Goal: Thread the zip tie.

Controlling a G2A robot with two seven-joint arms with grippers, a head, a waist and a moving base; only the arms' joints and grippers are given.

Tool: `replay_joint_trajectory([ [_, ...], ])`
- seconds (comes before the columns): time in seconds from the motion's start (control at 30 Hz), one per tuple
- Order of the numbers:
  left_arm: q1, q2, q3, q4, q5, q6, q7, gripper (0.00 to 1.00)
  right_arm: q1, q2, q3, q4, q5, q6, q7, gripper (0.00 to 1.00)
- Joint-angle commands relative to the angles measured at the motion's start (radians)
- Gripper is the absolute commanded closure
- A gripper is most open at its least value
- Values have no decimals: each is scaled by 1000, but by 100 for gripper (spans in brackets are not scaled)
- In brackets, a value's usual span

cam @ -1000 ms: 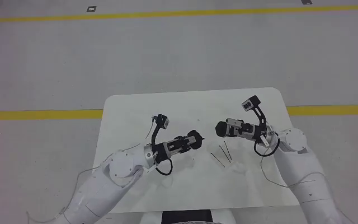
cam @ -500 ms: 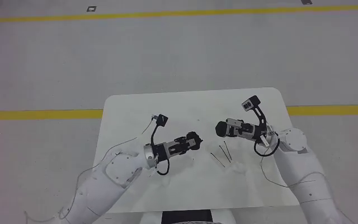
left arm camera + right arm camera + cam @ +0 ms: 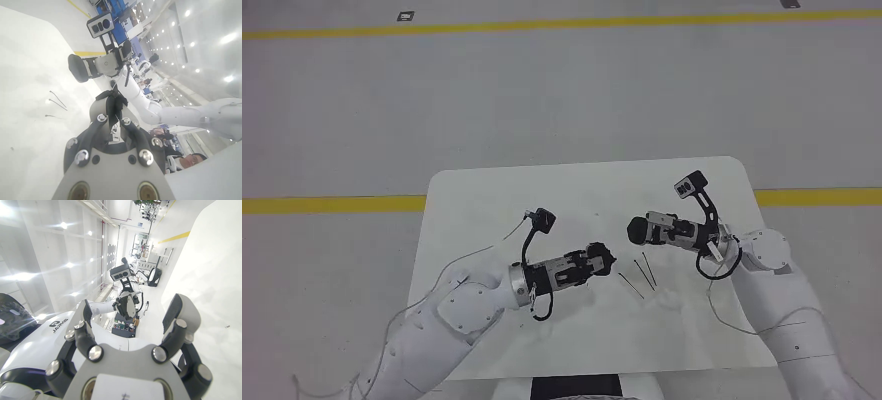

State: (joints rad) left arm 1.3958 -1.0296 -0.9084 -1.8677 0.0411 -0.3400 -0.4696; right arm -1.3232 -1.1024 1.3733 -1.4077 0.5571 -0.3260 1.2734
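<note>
On the table (image 3: 492, 200), three zip ties (image 3: 643, 277) lay flat, the left gripper (image 3: 608, 257) pinched together just beside them and the right gripper (image 3: 634, 231) spread apart near them; lifting one cleanly likely called for opening the left and nipping near its head.

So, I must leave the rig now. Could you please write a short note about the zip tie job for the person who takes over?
End effectors: the left end effector is shut, above the table; dark material sits at its tips, and I cannot tell whether it holds anything. The right end effector is open and empty.
Things: three zip ties lie loose and flat on the table, close to both.
Done: no tie is threaded.
Left: pick up one tie, then pass its tail through its head.
</note>
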Motion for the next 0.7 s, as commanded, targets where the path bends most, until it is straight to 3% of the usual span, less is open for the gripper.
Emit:
replay_joint_trajectory([
  [0.0,0,-1,-3,5,13,3,20,100,0,0,0,0,0,0,0,0],
  [0.23,25,11,-51,-2,38,0,55,100,0,0,0,0,0,0,0,0],
  [0.4,72,29,-87,-45,68,0,60,100,0,0,0,0,0,0,0,0],
  [0.5,79,33,-89,-53,75,0,55,100,0,1,3,-6,-17,0,-12,0],
  [0.57,79,33,-89,-53,75,0,55,100,-5,13,28,-44,-156,17,-40,0],
  [0.67,79,33,-89,-53,75,0,55,100,-34,35,61,-144,-363,101,-34,0],
])
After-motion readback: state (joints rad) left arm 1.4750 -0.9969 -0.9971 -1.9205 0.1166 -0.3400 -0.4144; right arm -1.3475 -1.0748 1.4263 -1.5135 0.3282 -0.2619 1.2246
